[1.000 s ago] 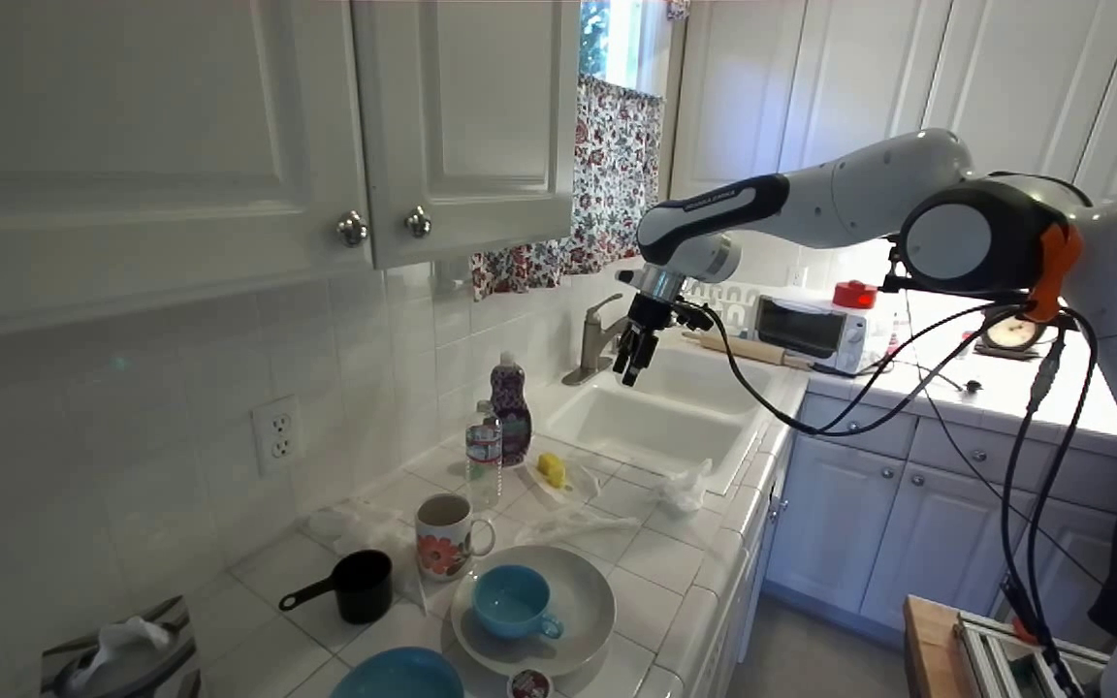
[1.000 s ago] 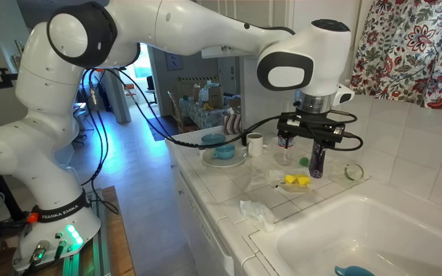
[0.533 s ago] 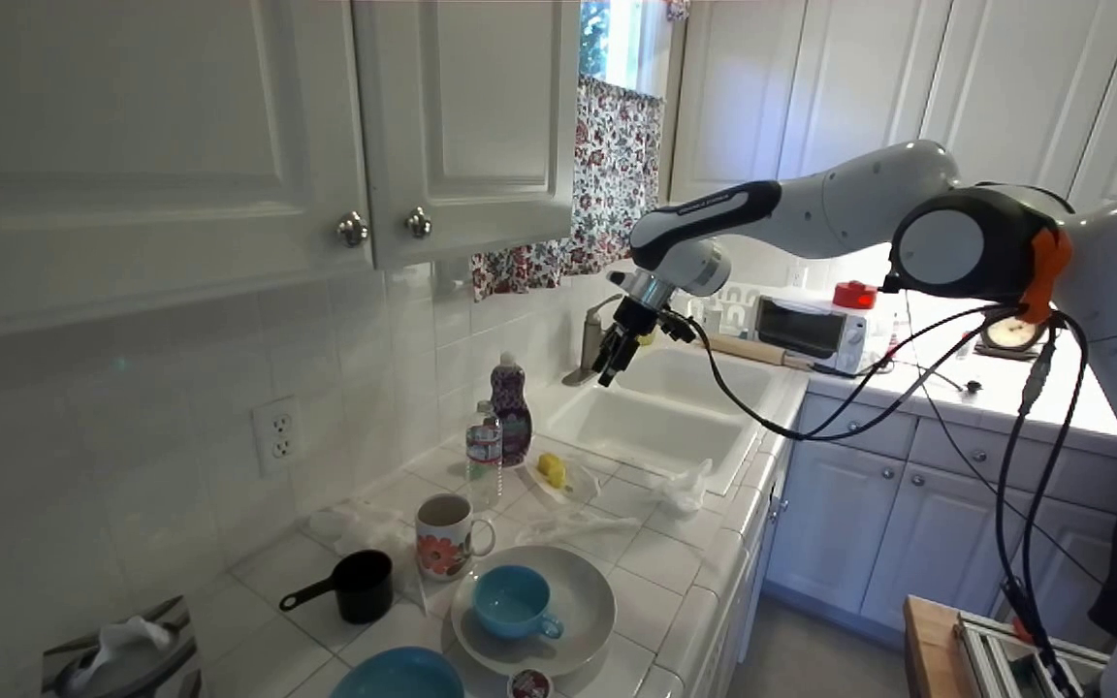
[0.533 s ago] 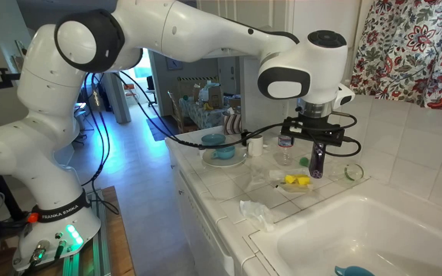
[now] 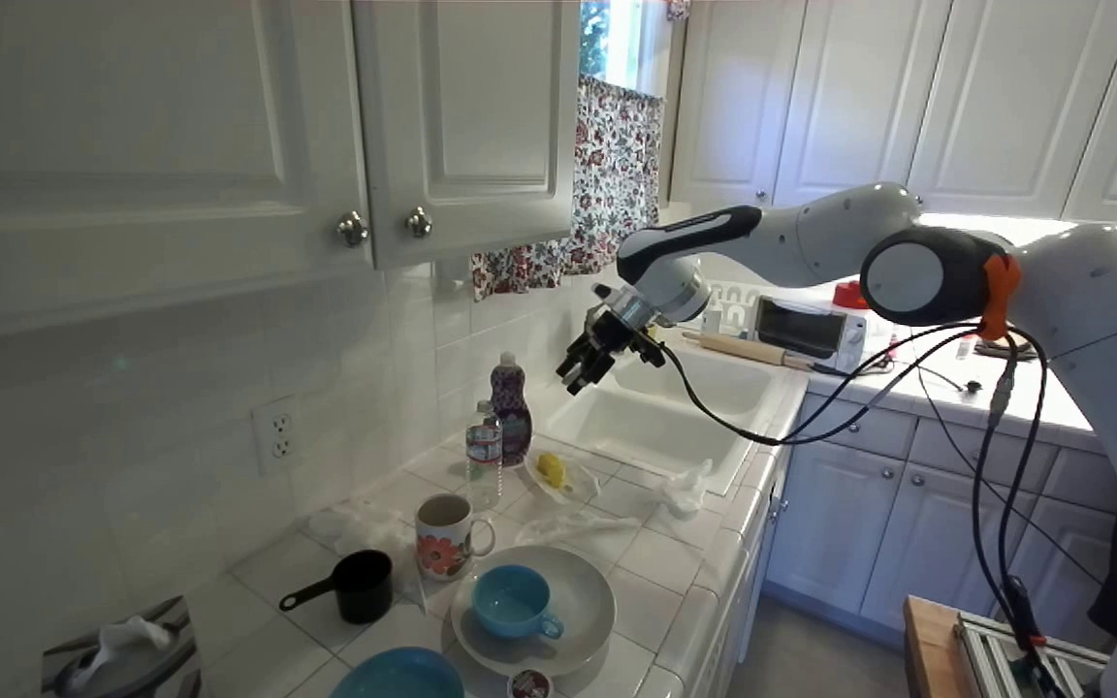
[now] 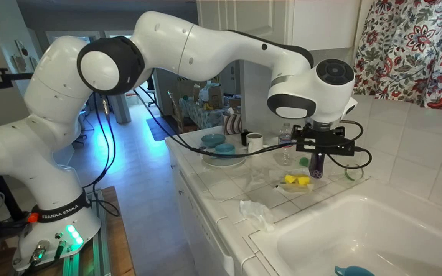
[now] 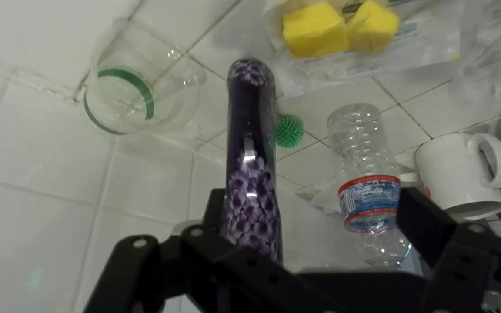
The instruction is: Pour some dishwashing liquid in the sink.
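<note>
On a white-tiled counter (image 5: 655,562), near the backsplash (image 5: 374,388), a purple bottle of dishwashing liquid (image 5: 512,419) with a pale cap stands upright just beside the white double-basin sink (image 6: 332,228). My gripper (image 5: 569,379), fingers spread wide, hangs apart from it on the sink side in an exterior view; in the wrist view I see the bottle's glossy, petal-printed body in the span between the fingertips, closer to one of them. Next to it stands a clear water bottle (image 7: 365,161) with a red-and-blue label, a spiky green ball (image 7: 289,131) resting between the two, and on the opposite side I make out a clear container (image 7: 141,86) with a green band. Two yellow blocks (image 7: 315,30) lie near on clear wrapping (image 7: 429,54), and crumpled white plastic (image 6: 257,214) sits by the sink's corner. A blue handled piece (image 6: 354,271), cut off by the frame, shows inside the sink in an exterior view. Farther along the counter I count a white mug (image 5: 442,543) with a red flower, a long-handled black cup (image 5: 365,588), a pale plate (image 5: 590,620) bearing a blue cup (image 5: 510,601), and a blue bowl (image 5: 398,676). Beyond the sink, a wooden rolling pin (image 5: 749,350) lies in front of a white toaster oven (image 5: 801,328).
</note>
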`<state>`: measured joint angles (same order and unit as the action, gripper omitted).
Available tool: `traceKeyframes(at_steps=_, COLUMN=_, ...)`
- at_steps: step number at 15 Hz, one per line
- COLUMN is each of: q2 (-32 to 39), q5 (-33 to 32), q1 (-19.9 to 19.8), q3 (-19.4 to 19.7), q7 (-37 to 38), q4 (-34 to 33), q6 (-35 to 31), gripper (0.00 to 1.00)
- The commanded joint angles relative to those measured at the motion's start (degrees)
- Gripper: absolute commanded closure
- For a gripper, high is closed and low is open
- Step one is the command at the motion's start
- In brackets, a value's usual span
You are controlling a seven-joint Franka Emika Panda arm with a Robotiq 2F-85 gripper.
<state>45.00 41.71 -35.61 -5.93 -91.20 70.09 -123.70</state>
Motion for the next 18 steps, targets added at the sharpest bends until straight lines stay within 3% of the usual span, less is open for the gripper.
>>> traceKeyframes(at_steps=1, q2=5.38, q5=3.04, q1=-2.13, q3=-3.68, q7=-6.18, q4=-8.77, q6=2.56, gripper=0.00)
traceKeyframes(at_steps=10, q2=16.00, q5=3.68, q1=-2.67, q3=-8.94, q7=-4.52, q4=-22.28, q6=5.97, gripper=0.00)
traceKeyframes(at_steps=18, q2=19.82, q5=2.98, q1=-1.78, q3=-11.67, q7=-2.48, q4=-27.17, q6=6.14, gripper=0.00)
